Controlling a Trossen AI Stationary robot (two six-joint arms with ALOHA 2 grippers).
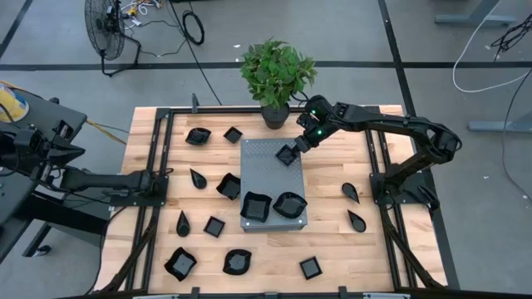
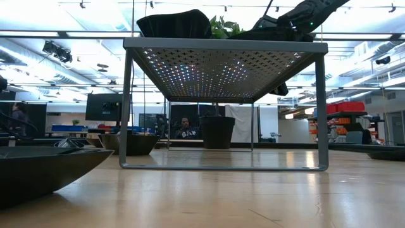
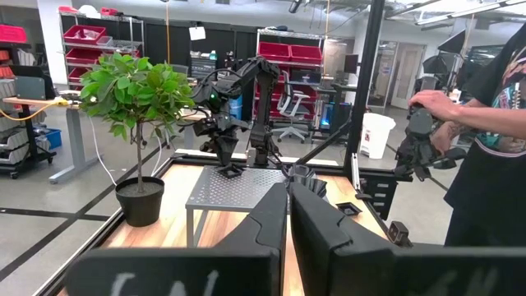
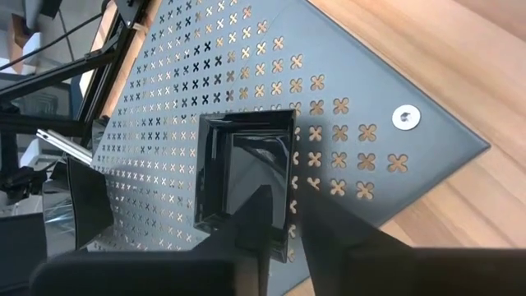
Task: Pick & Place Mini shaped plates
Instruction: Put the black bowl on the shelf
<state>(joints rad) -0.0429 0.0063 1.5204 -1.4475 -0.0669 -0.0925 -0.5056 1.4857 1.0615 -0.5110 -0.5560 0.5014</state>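
My right fingers (image 4: 283, 218) straddle the square plate's (image 4: 246, 168) rim on the grey slab (image 4: 362, 107); actual contact is unclear. My left fingers (image 3: 289, 215) are pressed together, empty

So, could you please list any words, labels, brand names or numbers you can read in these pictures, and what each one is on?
None can be read for certain.
White marks on the left gripper body: too blurred to read.
Print on the person's dark shirt: unreadable.
White tag hanging in the room behind: too small to read.

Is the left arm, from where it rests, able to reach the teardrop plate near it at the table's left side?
Probably yes. The teardrop plate lies well away from the left tool, on bare wood with the black frame rails between them, and its neighbours stand apart.
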